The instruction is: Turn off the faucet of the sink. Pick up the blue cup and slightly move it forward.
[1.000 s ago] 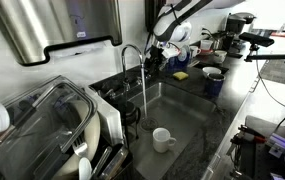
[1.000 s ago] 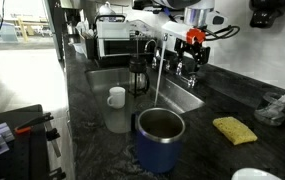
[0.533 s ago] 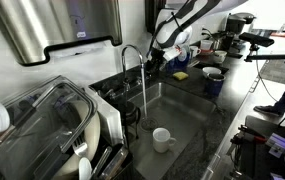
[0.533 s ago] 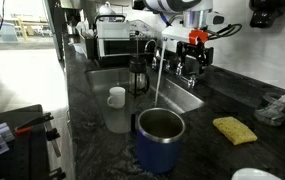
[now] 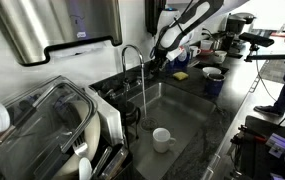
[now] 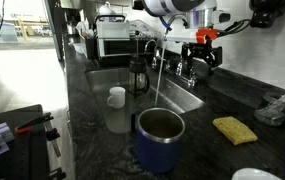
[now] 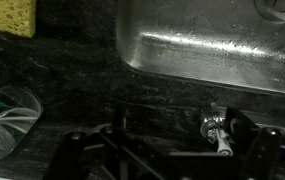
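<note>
Water still runs from the chrome faucet (image 5: 132, 57) (image 6: 154, 38) into the steel sink (image 5: 187, 108) (image 6: 182, 97). My gripper (image 5: 163, 58) (image 6: 202, 60) hangs just above the counter behind the sink, at the faucet's base. In the wrist view the gripper (image 7: 182, 148) is open, and a small chrome faucet handle (image 7: 220, 130) lies between the jaws, close to the right finger (image 7: 254, 140). The blue cup (image 5: 213, 80) (image 6: 159, 140) stands upright on the dark counter beside the sink, apart from the gripper.
A white mug (image 5: 162, 138) (image 6: 117, 97) stands in the sink. A yellow sponge (image 6: 234, 130) (image 7: 7, 15) and a clear glass (image 7: 7, 115) lie on the counter. A dark jug (image 6: 139, 72) stands in the basin. A dish rack (image 5: 52, 125) sits beside the sink.
The gripper, still open, has shifted sideways along the back of the sink toward the faucet handle. The water keeps flowing; the cup has not moved.
</note>
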